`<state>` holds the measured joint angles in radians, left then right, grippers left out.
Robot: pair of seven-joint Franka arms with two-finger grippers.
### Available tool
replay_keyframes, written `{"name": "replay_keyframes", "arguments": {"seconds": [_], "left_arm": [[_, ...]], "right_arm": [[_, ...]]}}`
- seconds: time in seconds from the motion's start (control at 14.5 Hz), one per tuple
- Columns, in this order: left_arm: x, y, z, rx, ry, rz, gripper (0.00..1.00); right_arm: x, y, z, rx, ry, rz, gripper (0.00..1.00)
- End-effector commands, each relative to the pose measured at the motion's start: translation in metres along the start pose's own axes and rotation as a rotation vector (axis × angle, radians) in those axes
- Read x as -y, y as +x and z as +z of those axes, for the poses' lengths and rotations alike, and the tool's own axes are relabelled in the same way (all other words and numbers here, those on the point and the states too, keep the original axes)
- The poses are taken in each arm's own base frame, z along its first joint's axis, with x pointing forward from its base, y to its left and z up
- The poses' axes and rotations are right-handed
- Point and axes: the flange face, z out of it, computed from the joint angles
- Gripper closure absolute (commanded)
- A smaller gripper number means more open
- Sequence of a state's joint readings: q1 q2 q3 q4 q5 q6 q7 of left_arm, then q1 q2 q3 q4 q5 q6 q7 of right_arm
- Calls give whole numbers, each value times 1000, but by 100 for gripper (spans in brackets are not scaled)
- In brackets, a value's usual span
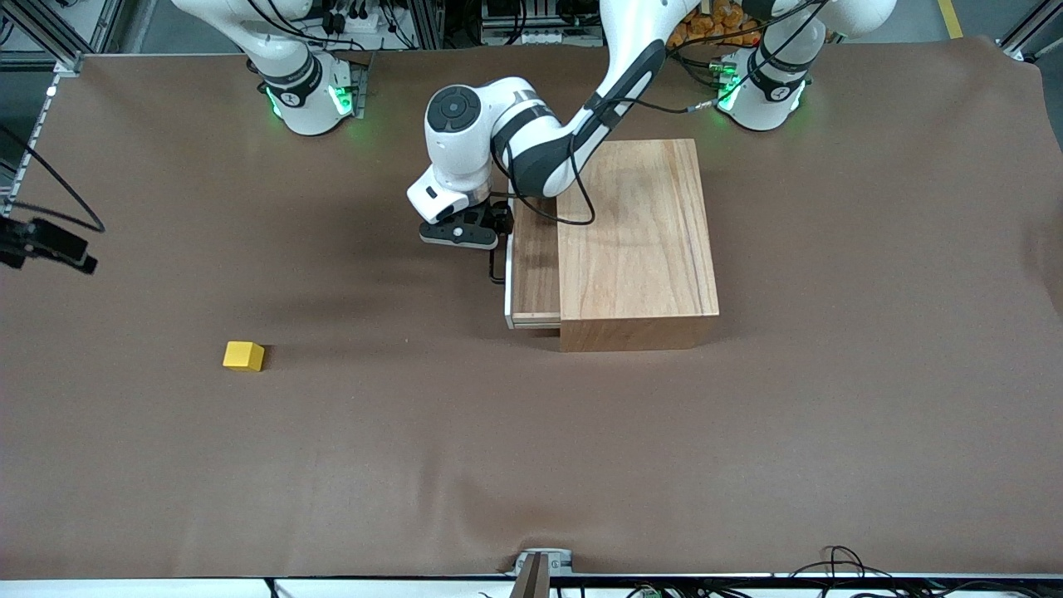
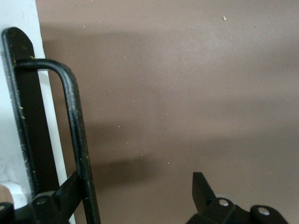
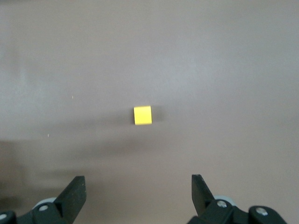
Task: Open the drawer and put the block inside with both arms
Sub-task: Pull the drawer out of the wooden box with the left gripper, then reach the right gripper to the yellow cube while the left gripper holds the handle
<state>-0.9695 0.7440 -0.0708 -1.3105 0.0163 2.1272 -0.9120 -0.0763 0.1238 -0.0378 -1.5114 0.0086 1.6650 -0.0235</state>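
The drawer [image 1: 536,266] stands partly pulled out of the wooden box [image 1: 635,241], toward the right arm's end of the table. My left gripper [image 1: 497,228] [image 2: 137,179] is at the drawer's thin black handle [image 1: 496,266] [image 2: 72,121], in front of the white-edged panel [image 2: 49,116]. It is open, and the handle bar lies just inside one finger [image 2: 70,184]; the other finger [image 2: 200,184] stands well clear over bare cloth. The yellow block [image 1: 243,355] [image 3: 142,115] rests on the table, nearer the front camera. My right gripper [image 3: 138,179] hangs open high over the block, holding nothing.
Brown cloth [image 1: 531,465] covers the whole table. The wooden box sits toward the left arm's base [image 1: 760,95]. The right arm's base [image 1: 307,95] is lit green. A black device with a cable [image 1: 50,245] shows at the view's edge.
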Motion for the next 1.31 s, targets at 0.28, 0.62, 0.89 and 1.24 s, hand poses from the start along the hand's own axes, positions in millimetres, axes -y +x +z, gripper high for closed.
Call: {"name": "replay_keyframes", "arguments": {"seconds": [0.28,0.62,0.89,1.24], "left_arm": [[-35,-18,3,-36,-103,11,0],[-51,-31,-1,-50,-142,26,0],[-59,-33,-11,-44,-175,13,0],[-71,-42,-9,-55,-215,8,0]], "right_arm": [[10,54,101,32,94,16,0],[15,51,135,134,96,7,0],[17,55,177,205,31,-20,0],[-15,56,229,298,12,-52,0]]}}
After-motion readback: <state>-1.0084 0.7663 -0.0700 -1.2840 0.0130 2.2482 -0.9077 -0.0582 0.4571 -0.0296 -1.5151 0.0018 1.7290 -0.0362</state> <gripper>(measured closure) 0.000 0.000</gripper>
